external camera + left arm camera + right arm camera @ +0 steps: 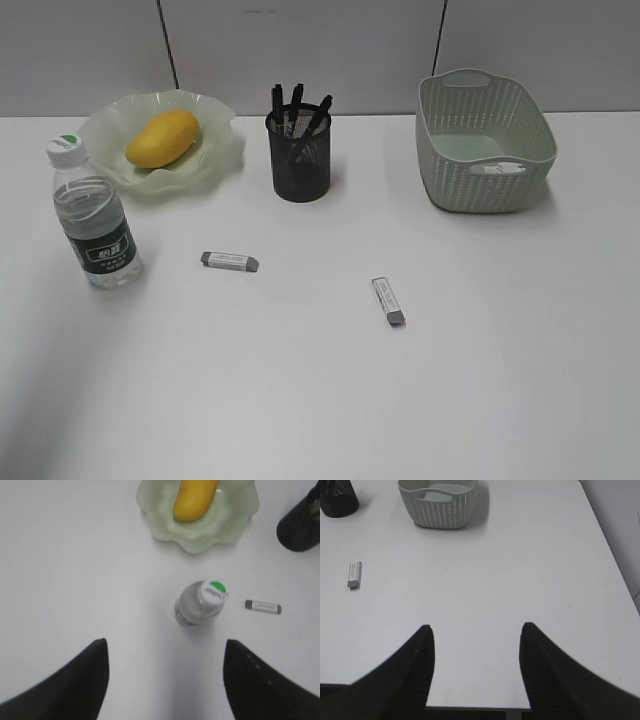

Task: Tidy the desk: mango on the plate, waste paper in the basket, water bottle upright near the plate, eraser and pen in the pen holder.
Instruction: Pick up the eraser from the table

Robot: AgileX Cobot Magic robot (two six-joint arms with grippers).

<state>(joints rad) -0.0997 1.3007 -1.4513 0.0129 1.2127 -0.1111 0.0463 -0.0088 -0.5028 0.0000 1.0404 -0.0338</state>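
I see both grippers (165, 680) (476, 670) spread wide, empty; smooth mango (162, 138) lies in the ruffled glass plate (215, 150).

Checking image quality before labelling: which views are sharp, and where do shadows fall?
Exterior view: evenly lit and sharp, soft shadows right of the pen holder and basket. Left wrist view: soft overall, bottle cap text blurred, dark fingers out of focus. Right wrist view: sharper, eraser distinct.

Mango (162, 138) on plate (212, 160); bottle (92, 214) before it; holder (299, 153) right of plate; basket (485, 141) far right; two erasers (229, 261) (388, 301) in front.
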